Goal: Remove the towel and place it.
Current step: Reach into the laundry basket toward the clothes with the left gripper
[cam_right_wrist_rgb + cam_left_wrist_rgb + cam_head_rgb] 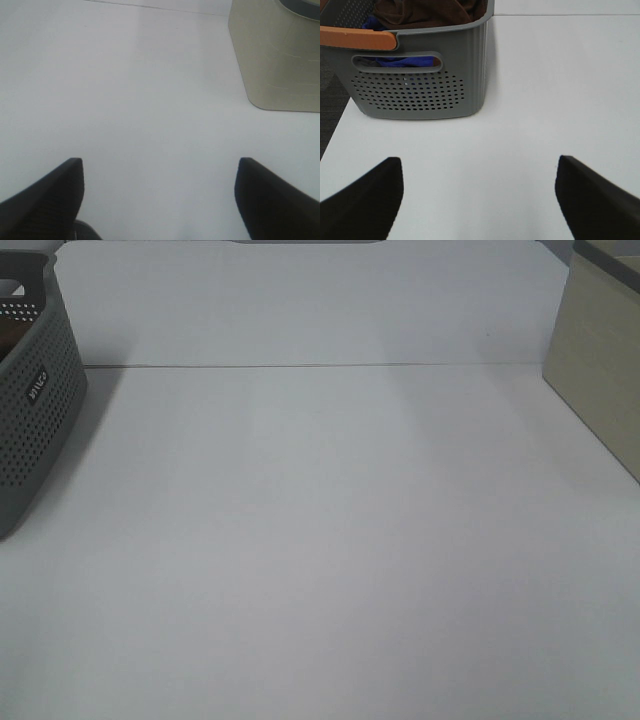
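A big white table (330, 540) fills most of the high view. A grey basket (35, 420) with lots of little holes stands at the left edge of the table, and a beige box (600, 380) stands at the right edge, far from the basket. No arm shows in the high view. The towel (425, 12) is inside the grey basket. It is dark brown and soft, and it sits in a bunched-up heap that comes up to the basket's rim. A blue cloth (402, 61) lies in the basket too, and some of it shows through the handle hole in the basket's side. An orange bar (357, 37) runs along the top edge of the basket, just above that hole. The left gripper (479, 165) hangs over the bare table near the basket and points at the side with the handle hole. Its two black fingers (370, 200) are spread wide apart and nothing is between them. It does not touch the basket or the towel. The right gripper (159, 165) hangs over the bare table on the other side, with the beige box near it. Its fingers (272, 200) are spread wide too, and they hold nothing.
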Robot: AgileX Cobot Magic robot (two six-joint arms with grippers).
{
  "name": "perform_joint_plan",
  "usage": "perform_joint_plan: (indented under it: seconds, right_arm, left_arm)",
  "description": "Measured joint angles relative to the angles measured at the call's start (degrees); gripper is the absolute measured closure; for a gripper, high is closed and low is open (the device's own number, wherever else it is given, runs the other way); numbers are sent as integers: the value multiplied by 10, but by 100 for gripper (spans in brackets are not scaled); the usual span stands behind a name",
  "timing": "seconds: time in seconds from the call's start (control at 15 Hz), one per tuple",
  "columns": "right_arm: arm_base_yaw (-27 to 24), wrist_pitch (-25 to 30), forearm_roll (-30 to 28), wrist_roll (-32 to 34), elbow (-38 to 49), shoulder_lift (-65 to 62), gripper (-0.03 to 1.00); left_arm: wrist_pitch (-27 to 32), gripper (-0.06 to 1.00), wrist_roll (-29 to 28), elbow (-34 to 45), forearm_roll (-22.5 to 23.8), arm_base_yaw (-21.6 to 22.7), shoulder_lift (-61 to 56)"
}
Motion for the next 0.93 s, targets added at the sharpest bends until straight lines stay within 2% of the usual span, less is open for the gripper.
perform_joint_plan:
  seconds: [0.2, 0.27, 0.33, 0.47, 0.93]
  right_arm:
    - [0, 0, 0, 0, 0, 0, 17]
    - [0, 0, 0, 0, 0, 0, 17]
    - [0, 0, 0, 0, 0, 0, 17]
    - [0, 0, 0, 0, 0, 0, 17]
    - [0, 0, 0, 0, 0, 0, 17]
  left_arm:
    - [0, 18, 0, 0, 0, 0, 0]
    - [0, 14, 0, 0, 5, 0, 0]
    - [0, 4, 0, 0, 9, 0, 0]
    - [0, -2, 0, 0, 20, 0, 0]
    - [0, -4, 0, 0, 20, 0, 0]
